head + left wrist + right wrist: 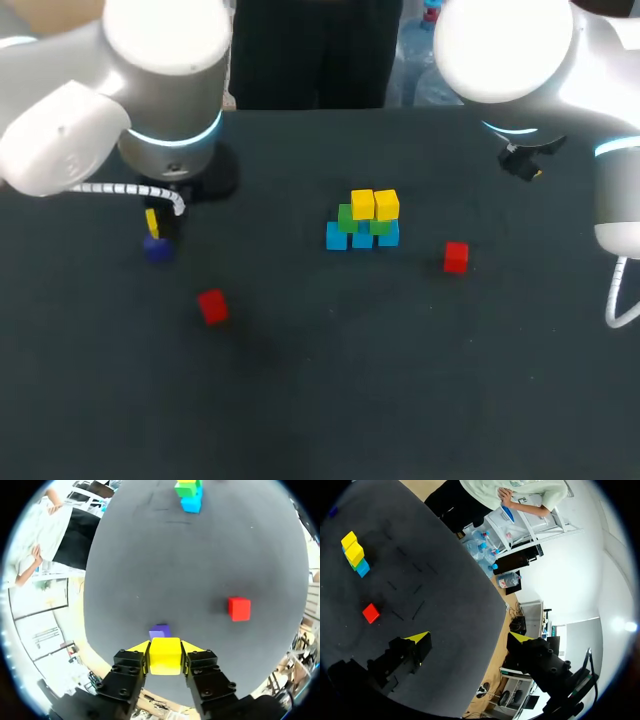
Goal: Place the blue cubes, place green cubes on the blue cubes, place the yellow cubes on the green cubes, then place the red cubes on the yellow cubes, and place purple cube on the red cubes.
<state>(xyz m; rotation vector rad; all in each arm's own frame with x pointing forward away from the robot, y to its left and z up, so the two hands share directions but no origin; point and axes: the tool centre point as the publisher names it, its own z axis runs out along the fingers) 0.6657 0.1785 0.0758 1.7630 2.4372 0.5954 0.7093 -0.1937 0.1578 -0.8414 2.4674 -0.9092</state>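
Note:
At the table's middle stands a stack (362,222): blue cubes (336,237) at the bottom, green cubes (348,216) on them, two yellow cubes (374,204) on top. My left gripper (152,222) hangs at the far left, shut on a third yellow cube (165,656). A purple cube (160,631) lies on the table just ahead of and below its fingers, apart from them. One red cube (212,306) lies left of centre, another (455,256) right of the stack. My right gripper (470,639) is open and empty at the far right (522,163), the red cube (370,613) well ahead of it.
The dark table (330,400) has free surface in front of the stack and between the two red cubes. My left arm's wrist end hangs at the back left, close behind the purple cube (157,249).

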